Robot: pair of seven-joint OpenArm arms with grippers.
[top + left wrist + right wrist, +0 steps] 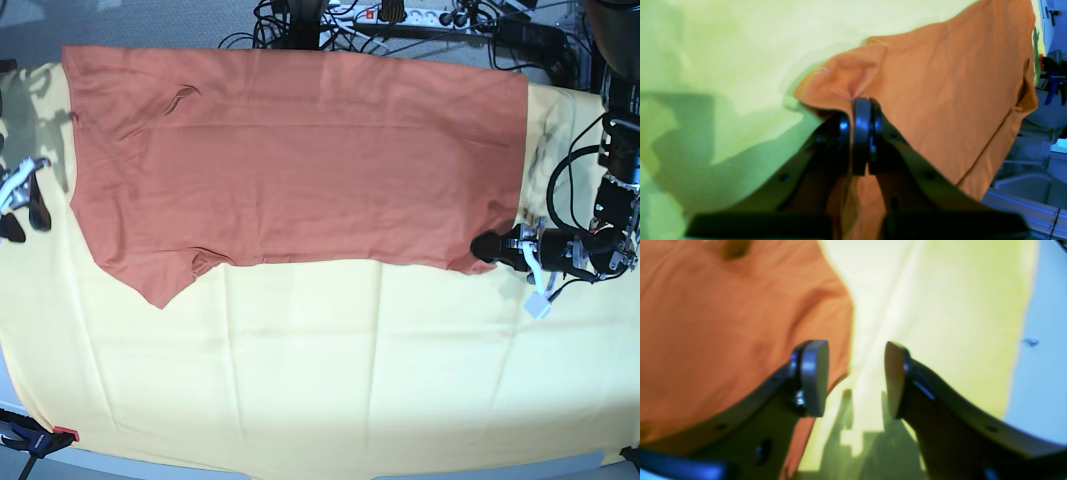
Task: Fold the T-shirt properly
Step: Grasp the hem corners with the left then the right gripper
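From the base view you see the plain rust-orange short-sleeved T-shirt (300, 165) spread flat across the far half of the large pale yellow cloth (320, 380), with the left gripper (487, 247) at the shirt's near corner on that view's right. Your left wrist camera adds what the base view cannot: the jaws pressed together on a pinched ridge of the orange fabric (933, 100), which puckers just ahead of the pads. The right gripper (856, 378) shows best from its own wrist camera, jaws standing wide apart over bare yellow cloth, one fingertip (813, 376) just above the shirt's edge, holding nothing.
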